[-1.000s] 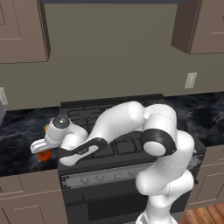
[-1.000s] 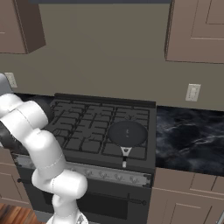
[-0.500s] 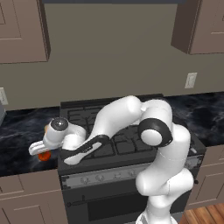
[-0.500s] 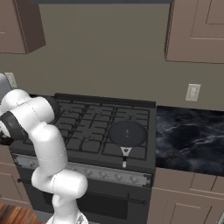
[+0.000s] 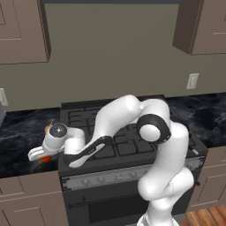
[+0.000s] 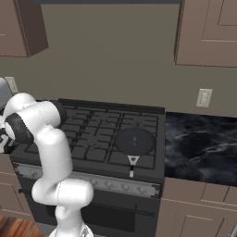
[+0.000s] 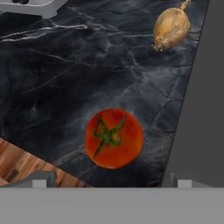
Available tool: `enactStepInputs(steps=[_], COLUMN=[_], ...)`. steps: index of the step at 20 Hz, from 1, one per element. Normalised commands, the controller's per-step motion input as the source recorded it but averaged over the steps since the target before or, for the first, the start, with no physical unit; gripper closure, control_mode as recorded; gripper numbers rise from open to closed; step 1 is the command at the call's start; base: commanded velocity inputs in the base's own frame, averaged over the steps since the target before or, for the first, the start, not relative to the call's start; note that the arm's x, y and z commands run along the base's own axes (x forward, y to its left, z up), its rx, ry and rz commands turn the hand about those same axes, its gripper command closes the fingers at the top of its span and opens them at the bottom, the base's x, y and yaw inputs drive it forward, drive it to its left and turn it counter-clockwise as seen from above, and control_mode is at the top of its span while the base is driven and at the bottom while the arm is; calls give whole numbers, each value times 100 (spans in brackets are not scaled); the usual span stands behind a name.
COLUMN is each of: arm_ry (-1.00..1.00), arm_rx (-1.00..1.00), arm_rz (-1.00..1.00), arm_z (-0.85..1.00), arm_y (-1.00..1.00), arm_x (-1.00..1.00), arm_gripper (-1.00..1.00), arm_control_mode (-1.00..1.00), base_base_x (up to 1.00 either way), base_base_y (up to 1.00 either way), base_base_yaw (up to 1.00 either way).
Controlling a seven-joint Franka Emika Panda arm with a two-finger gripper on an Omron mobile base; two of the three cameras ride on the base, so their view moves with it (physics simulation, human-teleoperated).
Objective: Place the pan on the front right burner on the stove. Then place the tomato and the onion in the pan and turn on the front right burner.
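In the left base view the arm reaches low and left across the stove [image 5: 132,145] to the dark counter [image 5: 22,132] beside it. The gripper [image 5: 39,154] hangs over the counter's near edge with the tomato [image 5: 45,159] showing as a red spot just under it, and a tan speck just beyond the hand is probably the onion [image 5: 47,128].

In the right base view the pan [image 6: 134,141] already sits on the front right burner [image 6: 139,144], handle toward the near edge, with nothing in it.

In the hand view the tomato [image 7: 114,138] lies on the counter between the two fingertips [image 7: 43,180], which stand wide apart and hold nothing. The onion [image 7: 171,28] lies well apart from it, farther along the counter, beside the stove's edge.

The step in hand looks like picking up the tomato. It sits about midway between the two fingertips, so come straight down and close gently around its widest part so the round, glossy fruit does not roll off the near edge
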Motion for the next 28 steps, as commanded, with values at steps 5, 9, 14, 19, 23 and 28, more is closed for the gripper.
enactStepInputs(steps=[5, 9, 14, 19, 23, 28], arm_ry=[0, 0, 0, 1, 4, 3], arm_rx=[0, 0, 0, 0, 0, 0], arm_rz=[0, 0, 0, 0, 0, 0], arm_z=[-7, 0, 0, 0, 0, -1], arm_y=[0, 0, 0, 5, 16, 15], arm_x=[7, 22, 23, 5, 0, 1], arm_gripper=[-100, -100, -100, -100, -100, -100], arm_control_mode=[-100, -100, -100, -100, -100, -100], base_base_x=[0, 0, 0, 0, 0, 0], base_base_y=[0, 0, 0, 0, 0, 0], base_base_yaw=[0, 0, 0, 0, 0, 0])
